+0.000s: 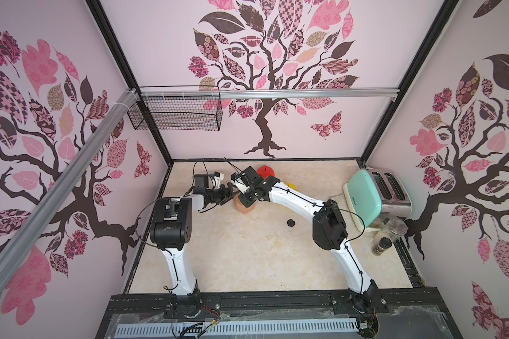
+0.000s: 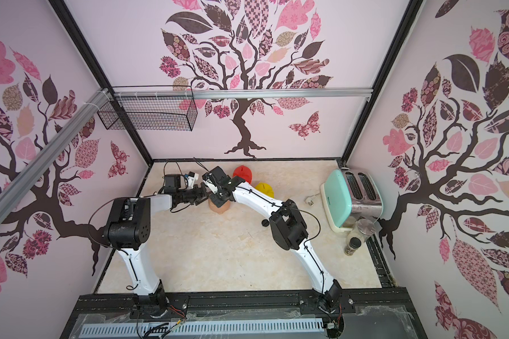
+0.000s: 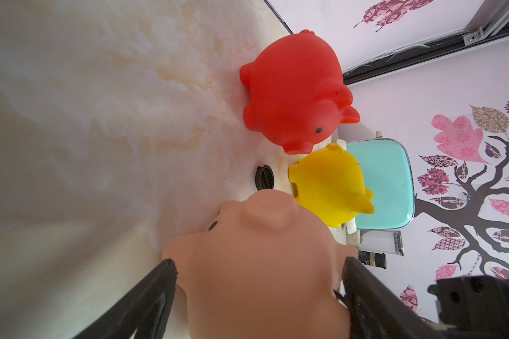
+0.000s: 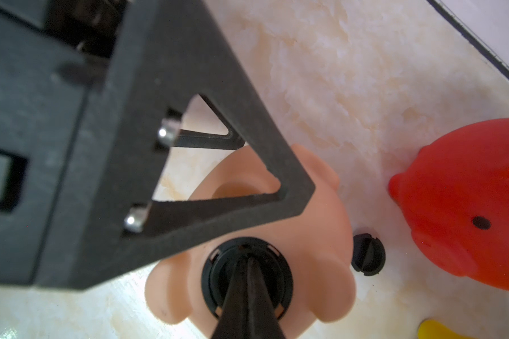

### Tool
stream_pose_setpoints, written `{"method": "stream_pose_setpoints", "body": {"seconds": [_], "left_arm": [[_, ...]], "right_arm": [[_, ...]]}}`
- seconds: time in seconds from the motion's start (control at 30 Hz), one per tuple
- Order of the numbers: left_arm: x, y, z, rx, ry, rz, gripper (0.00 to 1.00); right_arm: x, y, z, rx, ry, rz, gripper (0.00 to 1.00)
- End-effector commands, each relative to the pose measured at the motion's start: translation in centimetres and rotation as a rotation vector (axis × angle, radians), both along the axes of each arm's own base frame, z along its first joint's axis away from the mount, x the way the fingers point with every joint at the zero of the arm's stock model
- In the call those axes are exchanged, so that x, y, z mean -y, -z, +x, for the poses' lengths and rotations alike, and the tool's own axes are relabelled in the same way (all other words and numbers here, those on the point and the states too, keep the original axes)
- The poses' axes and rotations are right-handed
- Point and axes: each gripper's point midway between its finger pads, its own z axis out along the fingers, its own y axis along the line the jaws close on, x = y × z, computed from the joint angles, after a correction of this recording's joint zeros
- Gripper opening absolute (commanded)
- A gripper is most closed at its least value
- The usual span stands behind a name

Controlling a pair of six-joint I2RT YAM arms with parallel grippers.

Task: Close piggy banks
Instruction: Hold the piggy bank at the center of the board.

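Lying loose mid-table: a black plug. Beyond, the left gripper clasps the upturned peach-pink pig by its flanks; the right gripper, tips pinched together, presses on the belly plug. Farther back stand the yellow pig, then the red pig.

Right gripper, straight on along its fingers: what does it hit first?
The black plug in the belly hole of the peach-pink pig. The right gripper, shut, looks to be at or on it; exact contact is hard to judge.
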Motion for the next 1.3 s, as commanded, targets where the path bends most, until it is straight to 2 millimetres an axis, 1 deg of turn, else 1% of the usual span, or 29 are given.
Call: {"method": "stream_pose_setpoints", "body": {"seconds": [0.0, 0.2, 0.3, 0.5, 0.83, 1.0, 1.07, 1.17, 1.2, 1.27], "left_arm": [[-0.2, 2.4, -0.3, -0.064, -0.013, 0.030, 0.89], [-0.1, 2.5, -0.3, -0.068, -0.009, 0.029, 0.89], [0.0, 2.7, -0.3, -0.072, -0.007, 0.028, 0.89], [0.3, 3.0, -0.3, -0.078, -0.001, 0.034, 0.89], [0.5, 3.5, -0.5, -0.093, 0.009, 0.049, 0.89], [0.4, 3.6, -0.5, -0.094, 0.008, 0.051, 0.89], [0.5, 3.7, -0.5, -0.097, 0.009, 0.051, 0.89], [0.4, 3.8, -0.5, -0.099, 0.009, 0.054, 0.89], [0.4, 3.8, -0.5, -0.100, 0.008, 0.053, 0.89], [0.5, 3.8, -0.6, -0.100, 0.010, 0.053, 0.89]], "right_arm": [[1.5, 4.1, -0.6, -0.071, 0.010, -0.104, 0.00], [2.0, 5.8, -1.4, -0.112, -0.005, -0.139, 0.00], [2.3, 6.2, -1.3, -0.112, -0.003, -0.163, 0.00], [2.4, 6.6, -1.3, -0.114, -0.004, -0.174, 0.00], [2.6, 6.3, -1.3, -0.112, 0.015, -0.174, 0.00], [2.9, 6.1, -0.5, -0.101, 0.102, -0.160, 0.00], [3.1, 6.5, -0.5, -0.120, 0.135, -0.165, 0.00], [3.1, 5.2, 0.0, -0.117, 0.186, -0.145, 0.00], [3.3, 6.9, -0.2, -0.143, 0.203, -0.169, 0.00], [3.3, 6.8, -0.2, -0.164, 0.238, -0.157, 0.00]]}}
